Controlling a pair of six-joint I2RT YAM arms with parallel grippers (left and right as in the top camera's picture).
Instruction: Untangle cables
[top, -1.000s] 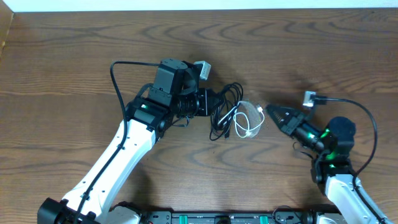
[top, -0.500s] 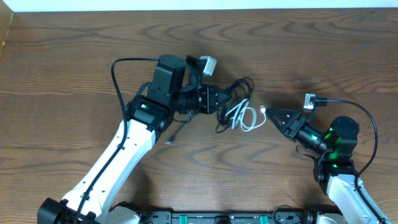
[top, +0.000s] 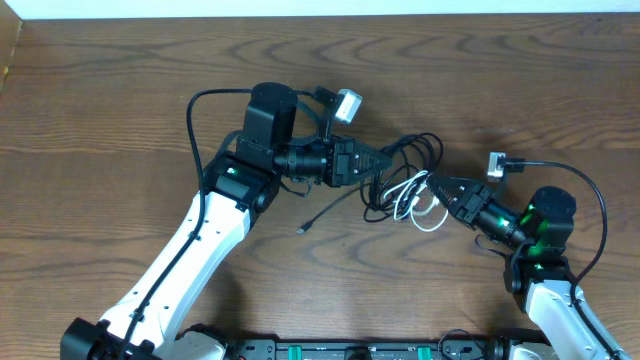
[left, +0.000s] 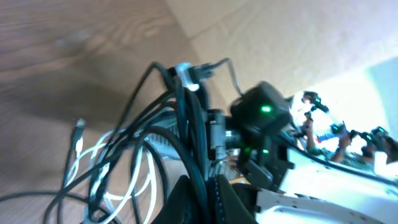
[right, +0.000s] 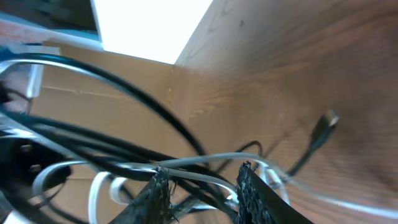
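The cables (top: 415, 150) form a tangle of thin black loops with one white cable (top: 408, 190) at mid-table. My left gripper (top: 380, 162) is shut on a black cable at the tangle's left side; in the left wrist view the cord (left: 199, 143) runs down between the closed fingers (left: 180, 199). From the right, my right gripper (top: 432, 186) reaches into the tangle. In the right wrist view it (right: 202, 183) stands open, with the white cable (right: 217, 160) and black strands crossing between its fingertips. A plug end (right: 324, 126) hangs above the wood beyond.
A loose black cable end (top: 304, 228) trails left-forward above the table. Thick arm cords (top: 592, 190) loop above the left arm (top: 192, 110) and beside the right arm. The table's far edge (top: 320, 15) runs along the top.
My left gripper has carried the black cables to the right, trailing one loose end behind. The right gripper has opened and now sits among the strands.
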